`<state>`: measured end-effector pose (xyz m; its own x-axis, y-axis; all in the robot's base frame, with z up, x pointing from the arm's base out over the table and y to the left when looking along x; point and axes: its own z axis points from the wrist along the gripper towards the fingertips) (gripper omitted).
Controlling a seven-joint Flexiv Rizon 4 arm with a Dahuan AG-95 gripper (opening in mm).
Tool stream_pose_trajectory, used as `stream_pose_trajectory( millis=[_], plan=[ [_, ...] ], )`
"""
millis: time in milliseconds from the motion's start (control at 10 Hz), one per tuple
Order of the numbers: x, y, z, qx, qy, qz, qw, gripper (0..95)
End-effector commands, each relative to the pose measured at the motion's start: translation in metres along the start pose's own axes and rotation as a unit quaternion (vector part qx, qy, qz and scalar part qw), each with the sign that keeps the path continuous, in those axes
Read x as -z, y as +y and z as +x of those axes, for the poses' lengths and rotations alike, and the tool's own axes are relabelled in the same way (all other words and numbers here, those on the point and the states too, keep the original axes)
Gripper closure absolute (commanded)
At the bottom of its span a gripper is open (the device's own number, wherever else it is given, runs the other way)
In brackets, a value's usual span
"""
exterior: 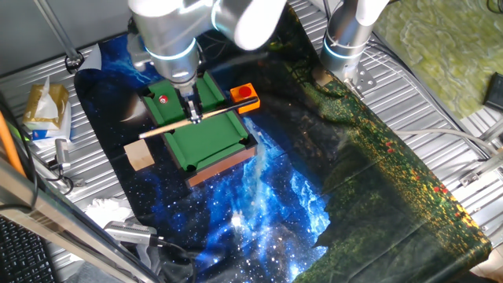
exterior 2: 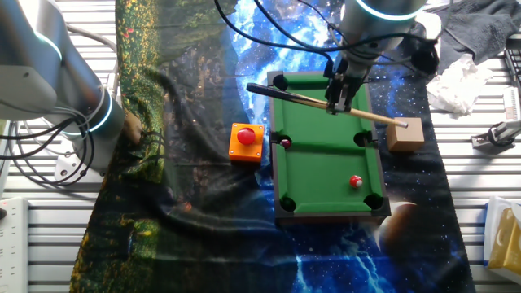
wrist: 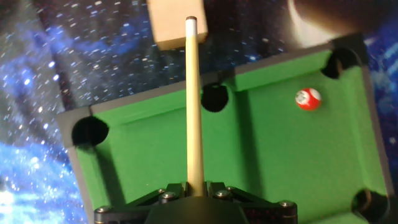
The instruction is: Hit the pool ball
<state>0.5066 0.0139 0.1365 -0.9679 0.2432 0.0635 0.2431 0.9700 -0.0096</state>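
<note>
Maroon ball (exterior 2: pixel 286 142) only in other fixed view

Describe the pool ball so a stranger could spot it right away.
Find the miniature green pool table. The pool ball lies alone on the felt near a corner pocket, bright red with a whitish spot. It is far smaller than the red button beside the table.

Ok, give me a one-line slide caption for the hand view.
Gripper shut on the cue stick, its tip over the wooden block, the red pool ball off to one side.
</note>
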Motion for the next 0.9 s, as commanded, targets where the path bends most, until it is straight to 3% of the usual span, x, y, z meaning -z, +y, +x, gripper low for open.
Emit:
stream_pose_trajectory(
  millis=[100, 700, 900],
  plan=[
    [0.0070, -0.0033, 0.0017, -0.005, 0.004, -0.008, 0.9999, 95.0],
    [0.0169, -0.0072, 0.0084, -0.002, 0.012, -0.048, 0.9988, 95.0],
    [0.0169, -0.0073, 0.0085, 0.000, 0.013, -0.050, 0.9987, 95.0]
  ],
)
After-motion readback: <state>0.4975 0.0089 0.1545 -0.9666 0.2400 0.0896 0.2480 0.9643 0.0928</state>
